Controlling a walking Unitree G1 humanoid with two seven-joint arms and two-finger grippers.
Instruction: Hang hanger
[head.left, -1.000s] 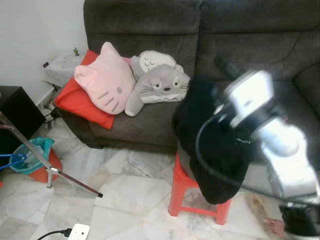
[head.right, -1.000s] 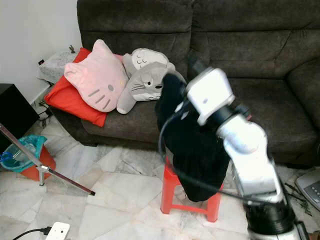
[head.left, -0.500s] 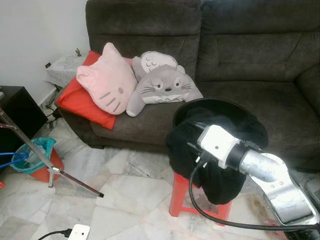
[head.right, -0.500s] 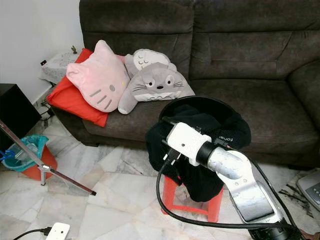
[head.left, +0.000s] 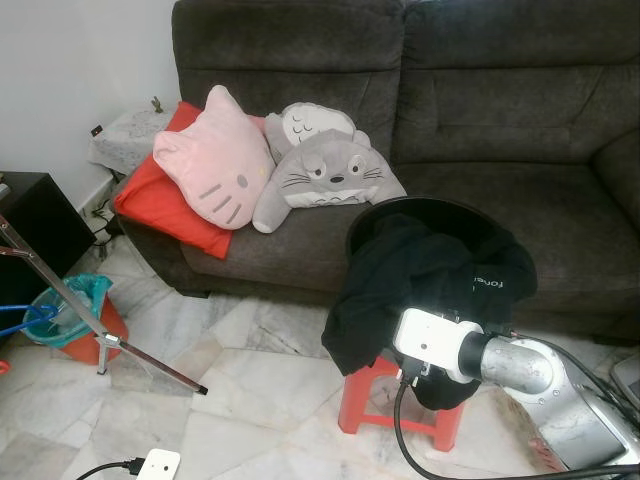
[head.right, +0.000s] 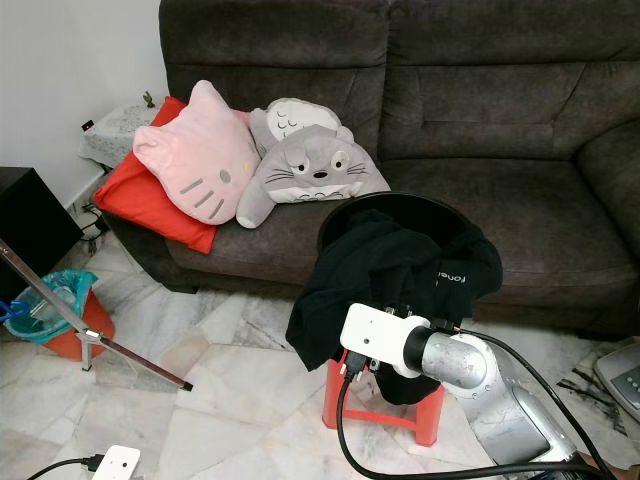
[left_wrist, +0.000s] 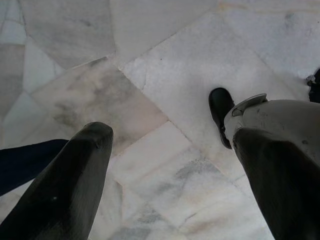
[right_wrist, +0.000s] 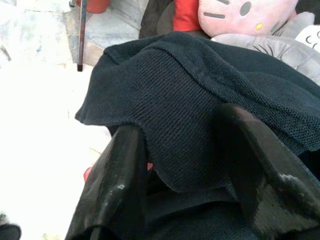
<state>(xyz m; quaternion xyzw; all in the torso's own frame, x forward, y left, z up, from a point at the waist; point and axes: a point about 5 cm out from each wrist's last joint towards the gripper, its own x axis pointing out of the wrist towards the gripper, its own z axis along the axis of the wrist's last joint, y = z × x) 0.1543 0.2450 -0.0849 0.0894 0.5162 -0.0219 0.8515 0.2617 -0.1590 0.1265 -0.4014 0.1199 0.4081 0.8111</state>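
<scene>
The right arm (head.right: 470, 372) is a silver, brushed-metal tube ending in a white, boxy wrist block (head.right: 375, 340) with rounded corners. A thick black cable (head.right: 345, 425) loops down from the block and back along the arm (thinner wires run beside it). Both grippers' fingers (right_wrist: 117, 192) are long, glossy black, with scuffed tips (left_wrist: 75, 180).

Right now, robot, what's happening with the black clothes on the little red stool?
Right gripper open, at the black knit garment heaped on the red plastic stool. Left gripper open, idle above marble floor. No hanger seen.
</scene>
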